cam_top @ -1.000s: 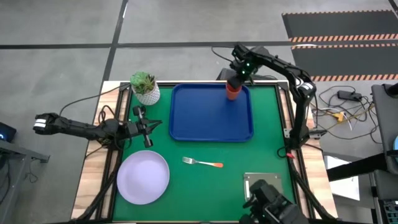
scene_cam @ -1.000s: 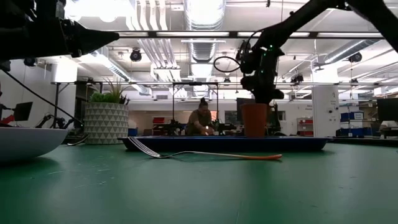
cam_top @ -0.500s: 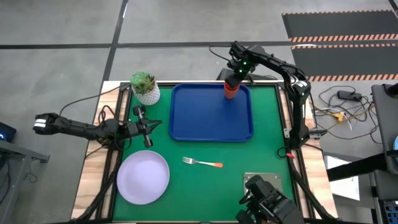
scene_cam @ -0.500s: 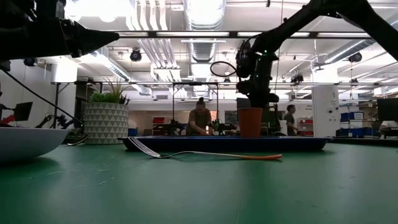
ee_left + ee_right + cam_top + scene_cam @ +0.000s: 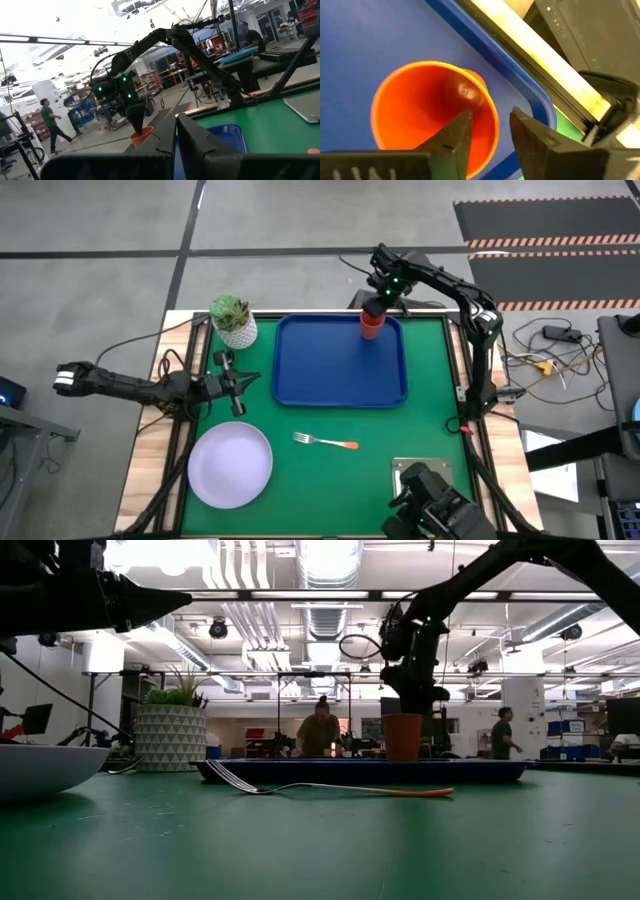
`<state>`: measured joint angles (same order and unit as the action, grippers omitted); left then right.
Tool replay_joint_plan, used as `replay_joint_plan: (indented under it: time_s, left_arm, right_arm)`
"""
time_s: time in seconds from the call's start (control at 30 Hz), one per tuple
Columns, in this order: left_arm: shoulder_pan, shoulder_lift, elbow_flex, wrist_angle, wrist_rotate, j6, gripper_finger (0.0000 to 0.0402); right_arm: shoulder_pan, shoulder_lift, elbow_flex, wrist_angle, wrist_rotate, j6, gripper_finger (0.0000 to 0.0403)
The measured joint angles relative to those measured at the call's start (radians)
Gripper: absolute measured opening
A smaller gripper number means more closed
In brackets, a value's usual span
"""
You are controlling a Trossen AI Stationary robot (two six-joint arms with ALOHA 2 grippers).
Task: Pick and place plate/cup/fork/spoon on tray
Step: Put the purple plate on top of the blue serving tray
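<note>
The orange-red cup (image 5: pixel 430 115) stands upright on its base in the far right corner of the blue tray (image 5: pixel 340 370). My right gripper (image 5: pixel 491 120) hangs open over the cup (image 5: pixel 371 326), pointing down. One finger is inside the rim and one outside, with a gap showing. The lavender plate (image 5: pixel 230 464) lies at the near left of the table. The fork (image 5: pixel 326 442) lies in front of the tray. The spoon is out of view. My left gripper (image 5: pixel 245 381) waits shut, left of the tray.
A white pot with a green plant (image 5: pixel 232 320) stands at the far left corner, beside the tray. A grey flat slab (image 5: pixel 425 472) lies at the near right. Green table shows between the fork and the plate. People move in the room beyond the table.
My right gripper has gone a little toward the table's far edge with the cup, which now stands on the tray.
</note>
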<state>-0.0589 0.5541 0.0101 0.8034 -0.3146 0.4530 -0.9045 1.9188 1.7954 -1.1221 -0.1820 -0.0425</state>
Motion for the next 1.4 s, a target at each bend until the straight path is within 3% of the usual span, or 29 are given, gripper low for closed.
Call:
replay_joint_plan:
  time_s: [0.3,0.53,0.73,0.9,1.13,1.27,1.4]
  left_arm:
    - [0.0,0.004,0.0,0.0,-0.001,-0.149,0.0]
    - [0.0,0.038,0.0,-0.001,0.0,-0.364,0.0]
    - [-0.001,0.077,0.002,0.0,0.002,-0.53,0.0]
    - [-0.007,0.13,0.021,0.0,0.017,-0.626,0.0]
    - [-0.053,0.233,0.085,0.0,0.026,-0.683,0.0]
    - [-0.088,0.295,0.132,0.0,0.026,-0.684,0.0]
    - [-0.119,0.355,0.181,0.0,0.025,-0.685,0.0]
  right_arm:
    - [0.031,-0.167,-0.002,-0.051,-0.002,0.044,0.0139]
    - [0.208,-0.331,-0.077,-0.035,-0.002,0.064,0.0128]
    - [0.422,-0.493,-0.241,0.116,-0.002,0.105,0.012]
    - [0.598,-0.638,-0.434,0.336,0.019,0.135,0.0113]
    - [0.827,-0.829,-0.789,0.791,0.191,0.084,0.0097]
    - [0.899,-0.913,-0.992,1.098,0.208,-0.017,0.0088]
    - [0.907,-0.998,-1.134,1.265,0.21,-0.089,0.0077]
